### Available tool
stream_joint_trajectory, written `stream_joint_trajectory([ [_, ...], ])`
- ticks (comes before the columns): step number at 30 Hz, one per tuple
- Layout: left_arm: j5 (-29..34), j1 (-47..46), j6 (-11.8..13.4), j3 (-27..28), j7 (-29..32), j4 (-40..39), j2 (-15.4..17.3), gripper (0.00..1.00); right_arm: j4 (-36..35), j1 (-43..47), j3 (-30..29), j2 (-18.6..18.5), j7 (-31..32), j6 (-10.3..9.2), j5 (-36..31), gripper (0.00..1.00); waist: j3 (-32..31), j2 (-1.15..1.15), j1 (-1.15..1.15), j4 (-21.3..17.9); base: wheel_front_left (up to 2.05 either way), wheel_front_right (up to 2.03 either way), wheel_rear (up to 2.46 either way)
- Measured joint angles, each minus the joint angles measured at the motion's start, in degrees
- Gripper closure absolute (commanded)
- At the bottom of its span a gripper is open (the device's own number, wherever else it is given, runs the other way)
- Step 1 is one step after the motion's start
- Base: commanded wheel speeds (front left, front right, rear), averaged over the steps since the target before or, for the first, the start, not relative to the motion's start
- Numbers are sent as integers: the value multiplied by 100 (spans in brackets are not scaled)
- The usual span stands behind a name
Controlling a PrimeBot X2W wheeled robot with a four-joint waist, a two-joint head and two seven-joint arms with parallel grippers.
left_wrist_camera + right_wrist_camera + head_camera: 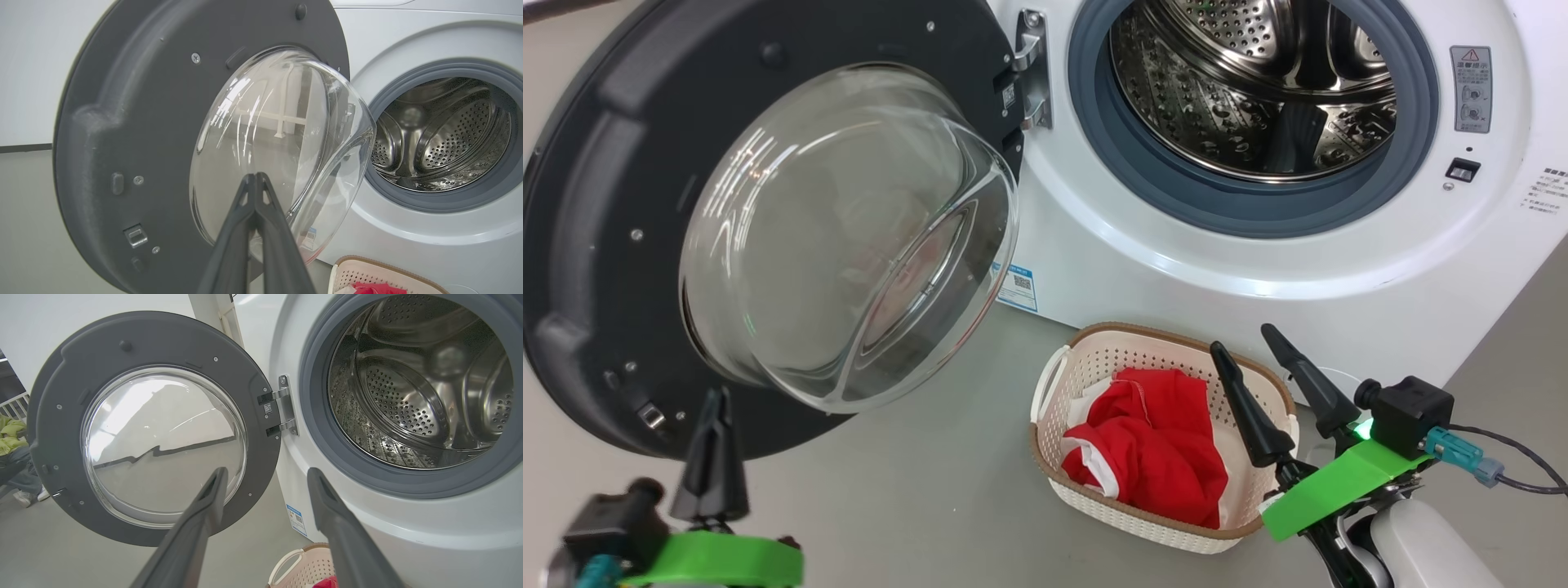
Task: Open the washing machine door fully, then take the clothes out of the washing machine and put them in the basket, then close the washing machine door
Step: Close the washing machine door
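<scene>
Left gripper [716, 400] is closest, low left, fingers pinched together on nothing. Its tips point at the washing machine door [596, 245] near the lower edge; can't tell if they touch. Right gripper [1243, 339] is spread wide and empty, hovering over the right end of the basket [1160, 333]. Clothes [1152, 449], red with white trim, lie in the basket on the floor [931, 506], just in front of the washing machine [1176, 269]. Drum [1258, 90] looks empty as far as I can see, so I judge only the door close is left.

Risks:
- If I push on the glass bowl [849, 237] with pinched fingers, the tips skate off the curve and the door barely moves.
- Too soft a push means no latch.
- Right gripper, parked near the opening, could get caught in the door's swing.
- I can't tell whether the door's lower rim clears the basket.
</scene>
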Motion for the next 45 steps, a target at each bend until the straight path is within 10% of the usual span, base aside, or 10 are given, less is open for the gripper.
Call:
stream_joint_trajectory([
  [18,-1488,-1310,-367,1463,1244,-1621,1201,100,23,90,-43,47,0,0,0,0,-50,0,0,71,0,0,0],
  [31,-4012,-2760,-498,2892,2220,750,1266,100,32,88,11,9,0,0,3,0,-12,0,0,-86,0,0,0],
  [45,-4949,-3189,-616,3626,2706,3594,1483,100,48,74,44,-66,0,0,44,0,82,0,0,-432,0,0,0],
])
